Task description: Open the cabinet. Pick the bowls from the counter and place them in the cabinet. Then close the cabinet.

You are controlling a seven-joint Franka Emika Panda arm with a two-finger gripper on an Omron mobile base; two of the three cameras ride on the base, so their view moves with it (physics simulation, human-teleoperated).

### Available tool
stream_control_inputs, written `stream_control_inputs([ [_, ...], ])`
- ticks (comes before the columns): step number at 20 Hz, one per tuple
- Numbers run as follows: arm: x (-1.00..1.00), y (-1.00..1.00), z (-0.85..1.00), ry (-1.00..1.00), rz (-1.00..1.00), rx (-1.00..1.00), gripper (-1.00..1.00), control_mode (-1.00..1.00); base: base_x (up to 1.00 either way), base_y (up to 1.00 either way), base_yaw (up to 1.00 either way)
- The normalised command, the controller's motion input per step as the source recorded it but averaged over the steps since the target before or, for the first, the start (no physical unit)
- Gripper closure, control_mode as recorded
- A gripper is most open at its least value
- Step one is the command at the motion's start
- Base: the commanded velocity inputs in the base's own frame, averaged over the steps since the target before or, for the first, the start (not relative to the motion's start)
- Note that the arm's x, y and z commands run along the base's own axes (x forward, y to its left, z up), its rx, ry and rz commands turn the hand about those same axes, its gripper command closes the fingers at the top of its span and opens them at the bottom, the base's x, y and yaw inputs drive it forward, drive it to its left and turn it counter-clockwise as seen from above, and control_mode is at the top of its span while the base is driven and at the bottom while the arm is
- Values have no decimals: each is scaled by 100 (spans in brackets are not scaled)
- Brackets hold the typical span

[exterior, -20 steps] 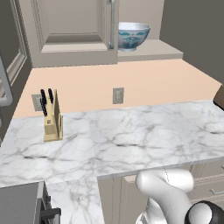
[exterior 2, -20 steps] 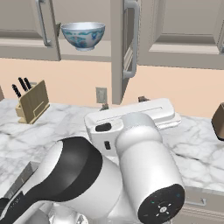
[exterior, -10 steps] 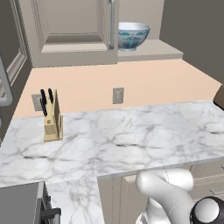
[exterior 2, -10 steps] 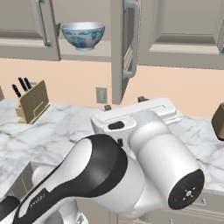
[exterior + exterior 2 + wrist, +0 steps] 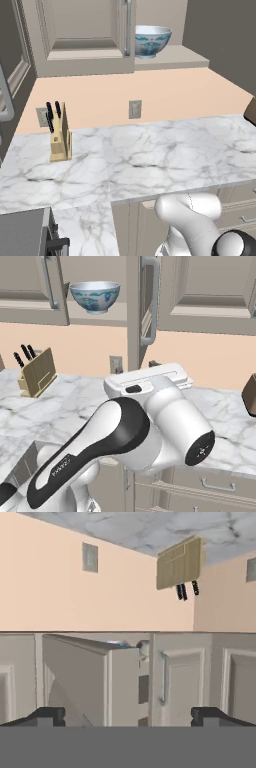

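So the wide grey-beige wall cabinet [image 5: 150, 301] is open, and the pale blue-white floral ceramic bowl [image 5: 95, 296] sits on its beige shelf, just left of the open door's metal bar handle [image 5: 152, 306]. We reckon both bowls are in the cabinet. The olive-beige one isn't anywhere we can spot on the white marble counter [image 5: 150, 155]. Our gripper [image 5: 128, 714] has its finger tips [image 5: 47, 714] spread wide, holding nothing. Next up, probably: push the open cabinet door closed.
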Motion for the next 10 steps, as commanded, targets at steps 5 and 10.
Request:
stream_control_inputs([
  [5,42,0,-14,0,9,19,-100,-100,0,0,0],
  [10,41,10,-6,0,8,14,-100,-100,0,0,0],
])
